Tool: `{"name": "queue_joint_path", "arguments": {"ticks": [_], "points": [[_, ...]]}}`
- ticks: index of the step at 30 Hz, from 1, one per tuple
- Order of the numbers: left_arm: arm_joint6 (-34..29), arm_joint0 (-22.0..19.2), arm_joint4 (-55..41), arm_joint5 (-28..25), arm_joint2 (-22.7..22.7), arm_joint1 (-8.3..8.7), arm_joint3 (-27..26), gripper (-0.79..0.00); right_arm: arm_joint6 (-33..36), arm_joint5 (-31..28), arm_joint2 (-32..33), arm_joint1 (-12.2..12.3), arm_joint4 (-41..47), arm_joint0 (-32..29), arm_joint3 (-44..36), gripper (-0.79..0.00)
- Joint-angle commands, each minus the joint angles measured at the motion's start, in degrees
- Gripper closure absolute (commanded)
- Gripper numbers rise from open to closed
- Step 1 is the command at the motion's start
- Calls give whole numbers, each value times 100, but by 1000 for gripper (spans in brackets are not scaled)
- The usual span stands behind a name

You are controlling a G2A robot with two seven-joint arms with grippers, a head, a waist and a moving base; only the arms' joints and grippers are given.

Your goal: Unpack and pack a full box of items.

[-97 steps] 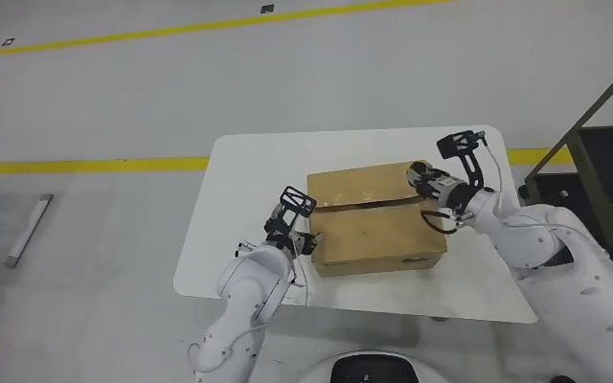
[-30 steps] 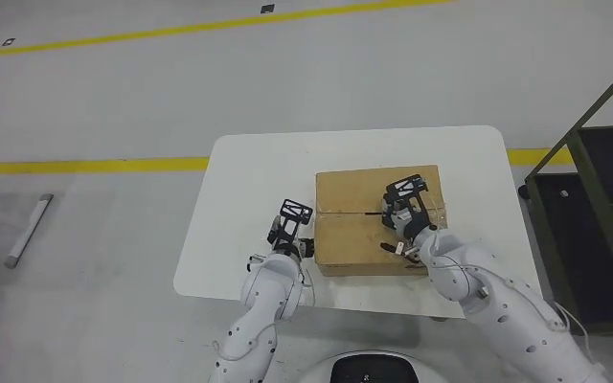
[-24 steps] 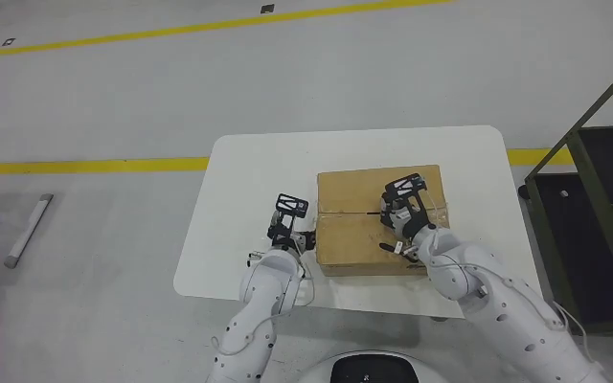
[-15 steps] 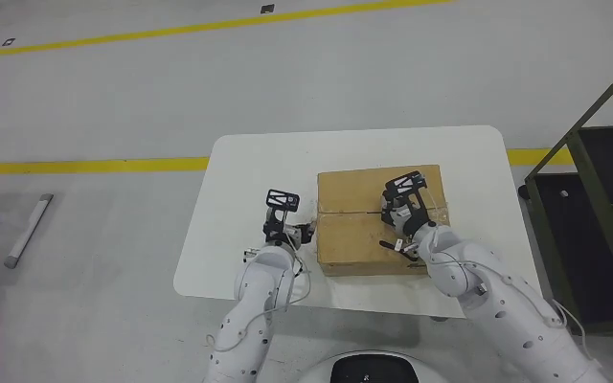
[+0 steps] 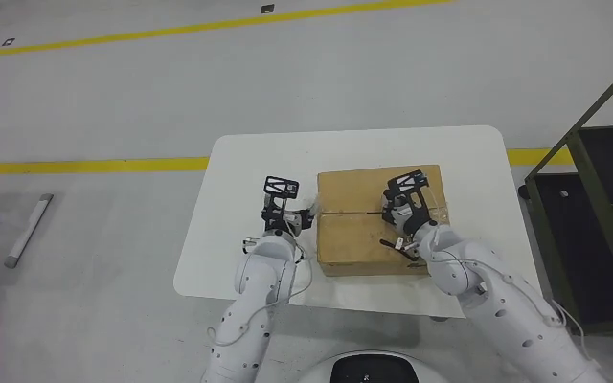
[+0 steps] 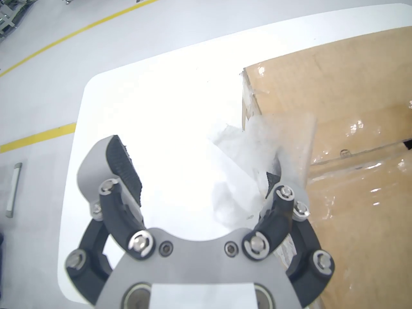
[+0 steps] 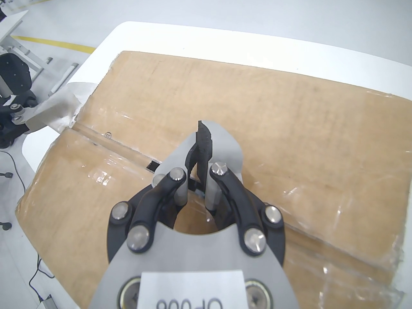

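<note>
— What does the top view give you?
— You're looking at a brown cardboard box, flaps shut, right of centre on the white rounded surface. Your left claw is at the box's left end, mid-frame. Your right claw sits over the lid near the middle seam.

— And your left wrist view?
— There your left claw is spread wide beside the box. A crumpled strip of clear tape hangs off the box's end at the seam and touches one pad. The other pad stands apart from it, over the bare surface.

— The right wrist view?
— Your right claw is pressed together, pad against pad, just above the taped seam on the lid of the box. The loose tape shows at the box's far end.
</note>
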Motion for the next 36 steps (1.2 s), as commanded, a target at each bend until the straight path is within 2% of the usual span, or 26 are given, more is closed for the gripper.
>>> {"name": "queue_joint_path", "arguments": {"ticks": [1,8,14,25,36], "points": [[5,-63,-73,-22,25,-15,-15,-785,-16,10,33,-6,6,1,-4,0],[68,-314,-215,-140,244,-82,12,-785,-67,55,299,-7,127,-65,-193,0],[129,-525,-249,-331,600,-159,99,-785,-121,212,936,63,121,-347,-702,0],[273,-864,-197,-677,1454,-345,241,-785,-167,487,2600,222,110,-1585,-1767,0],[437,-1221,-336,-850,2337,-629,392,-785,-387,520,3532,227,506,-2782,-2326,0]]}}
